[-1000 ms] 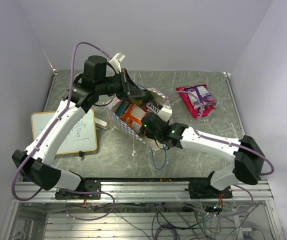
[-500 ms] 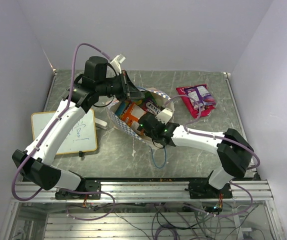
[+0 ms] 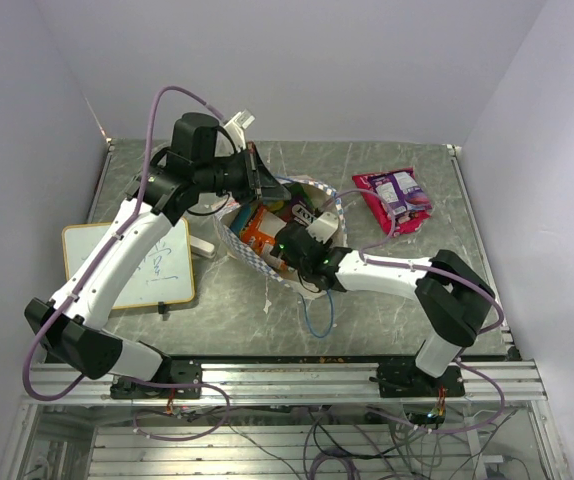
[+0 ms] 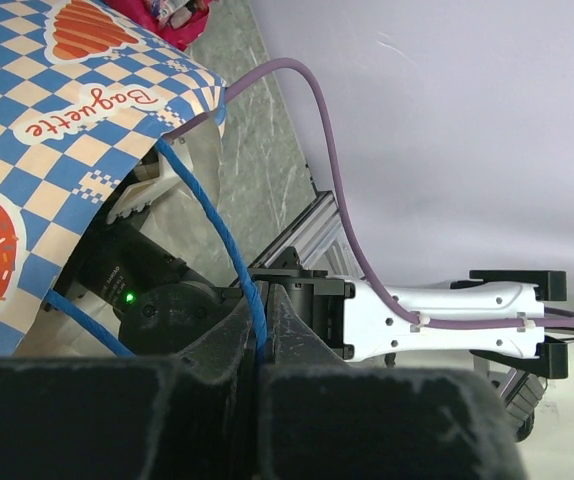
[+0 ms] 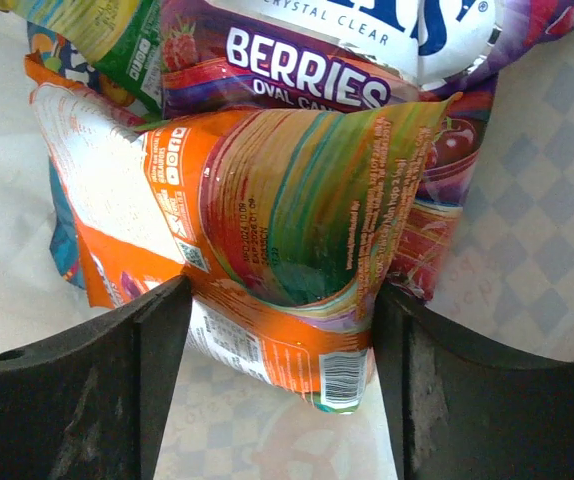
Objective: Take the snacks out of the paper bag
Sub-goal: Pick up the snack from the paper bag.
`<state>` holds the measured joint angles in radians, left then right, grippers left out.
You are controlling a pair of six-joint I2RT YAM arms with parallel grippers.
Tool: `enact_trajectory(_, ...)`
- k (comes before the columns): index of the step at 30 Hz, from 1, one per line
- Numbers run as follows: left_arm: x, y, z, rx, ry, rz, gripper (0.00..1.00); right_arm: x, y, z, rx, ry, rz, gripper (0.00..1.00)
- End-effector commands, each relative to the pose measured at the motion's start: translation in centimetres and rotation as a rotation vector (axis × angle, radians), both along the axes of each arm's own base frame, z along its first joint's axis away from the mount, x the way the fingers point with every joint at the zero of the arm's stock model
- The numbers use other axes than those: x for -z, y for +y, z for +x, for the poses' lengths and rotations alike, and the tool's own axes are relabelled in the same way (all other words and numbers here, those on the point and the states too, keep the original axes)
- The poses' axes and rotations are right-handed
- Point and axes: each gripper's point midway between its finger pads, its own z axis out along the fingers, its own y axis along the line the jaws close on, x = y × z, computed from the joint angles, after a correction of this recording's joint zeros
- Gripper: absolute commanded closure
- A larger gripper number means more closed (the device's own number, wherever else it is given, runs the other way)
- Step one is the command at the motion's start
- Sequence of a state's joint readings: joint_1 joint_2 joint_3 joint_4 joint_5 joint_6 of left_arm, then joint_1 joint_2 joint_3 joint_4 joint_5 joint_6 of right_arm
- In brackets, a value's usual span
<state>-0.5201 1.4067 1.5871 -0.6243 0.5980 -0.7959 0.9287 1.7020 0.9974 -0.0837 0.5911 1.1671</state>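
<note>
The paper bag (image 3: 259, 250) lies mid-table with its mouth held up; its blue-and-white checked outside fills the upper left of the left wrist view (image 4: 37, 140). My left gripper (image 3: 263, 181) is shut on the bag's blue cord handle (image 4: 229, 252). My right gripper (image 3: 289, 240) is inside the bag, its fingers (image 5: 162, 375) pressed against both sides of an orange snack packet (image 5: 277, 240), which bows between them. A purple berries packet (image 5: 307, 75) and a green one (image 5: 132, 35) lie behind it. A magenta-pink packet (image 3: 394, 198) lies on the table at the right.
A white writing board (image 3: 132, 265) lies at the left with a marker (image 3: 203, 247) next to it. A loose blue cord (image 3: 317, 315) trails in front of the bag. Walls close in on three sides.
My right arm has folded at the elbow and pushed its gripper further left and deeper into the bag. My left gripper has kept hold of the handle, almost still.
</note>
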Motion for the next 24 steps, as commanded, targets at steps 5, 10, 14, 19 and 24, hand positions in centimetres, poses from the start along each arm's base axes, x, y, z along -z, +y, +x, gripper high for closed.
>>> enact_trajectory(5, -2.4, -0.1, -1.0, 0.034, -0.059, -0.03, 0.93, -1.1, 0.6, 0.7, -0.005, -0.033, 0.046, 0.5)
enact_trajectory(10, -2.2, -0.1, -1.0, 0.034, -0.054, -0.032, 0.93, -1.9, 0.3, 0.4, 0.002, -0.037, 0.072, 0.63)
enact_trajectory(14, -2.1, -0.1, -1.0, 0.032, -0.053, -0.033, 0.93, -2.2, 0.0, 0.2, 0.008, -0.044, 0.077, 0.74)
enact_trajectory(19, -1.9, -0.2, -1.0, 0.034, -0.049, -0.029, 0.93, -3.0, -0.3, 0.2, 0.013, -0.062, 0.079, 0.93)
enact_trajectory(24, -1.8, -0.1, -1.0, 0.032, -0.047, -0.023, 0.93, -4.5, -0.5, 0.4, 0.011, -0.08, 0.074, 1.0)
